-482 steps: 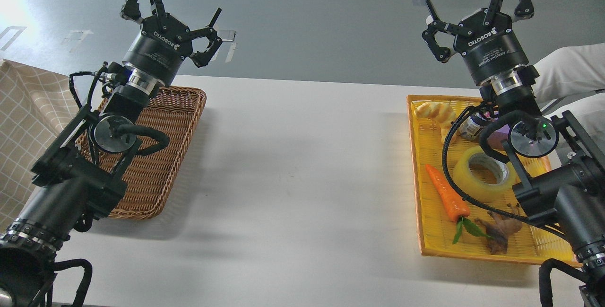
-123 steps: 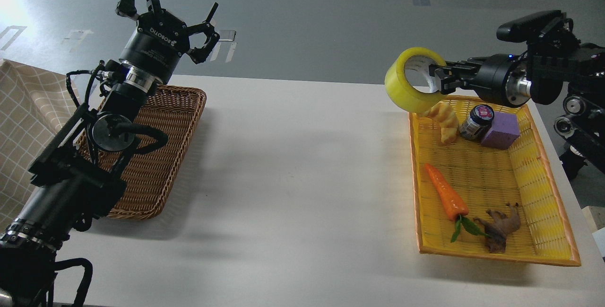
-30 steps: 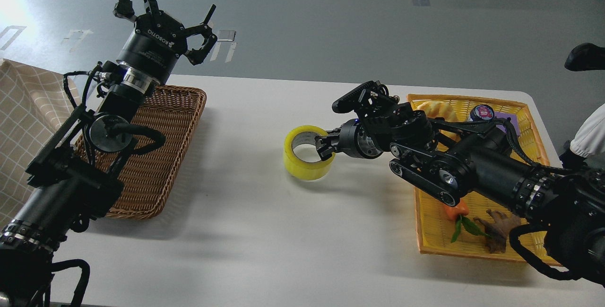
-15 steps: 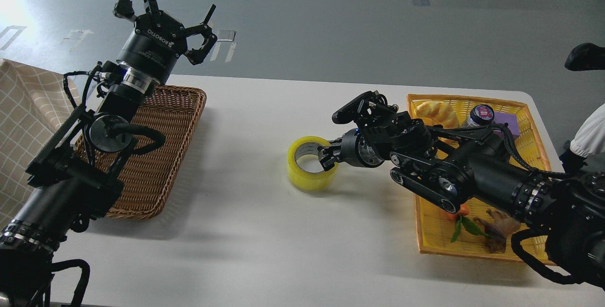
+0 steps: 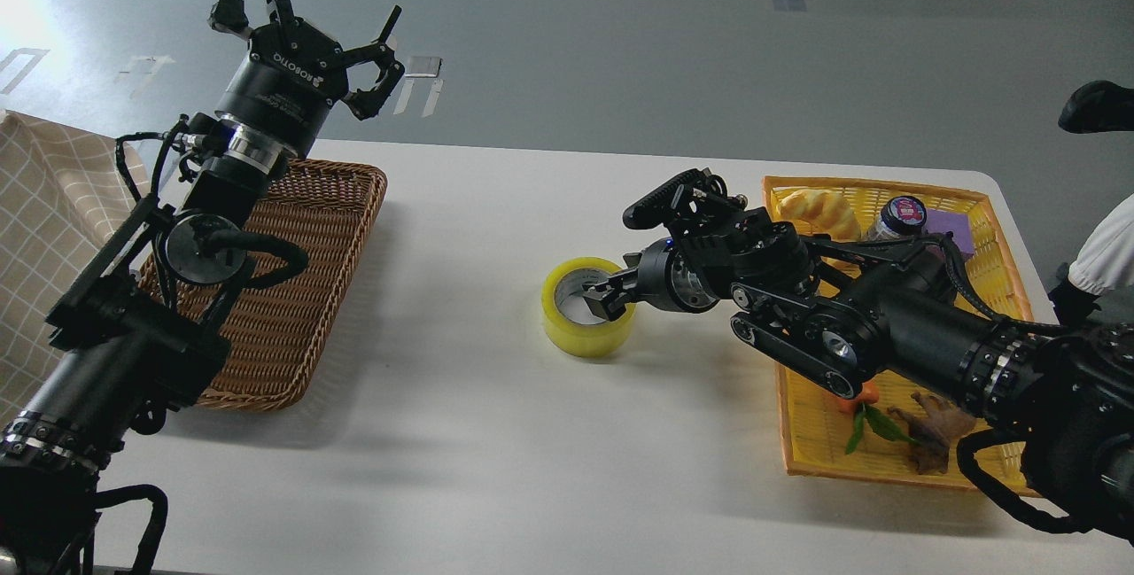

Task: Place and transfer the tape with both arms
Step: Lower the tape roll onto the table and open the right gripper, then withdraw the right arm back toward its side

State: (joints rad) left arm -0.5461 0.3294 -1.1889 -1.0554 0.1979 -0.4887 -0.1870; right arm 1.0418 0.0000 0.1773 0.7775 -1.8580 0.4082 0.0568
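The tape, a yellow roll with a grey-white core, lies flat on the white table near its middle. My right gripper reaches in from the right and sits at the roll's right wall. Its fingers are spread apart, one inside the core and one outside, and no longer pinch the wall. My left gripper is open and empty, held high above the far end of the brown wicker basket on the left.
A yellow tray at the right holds bread, a jar, a purple block, a carrot and a brown root, partly hidden by my right arm. A checked cloth lies at the far left.
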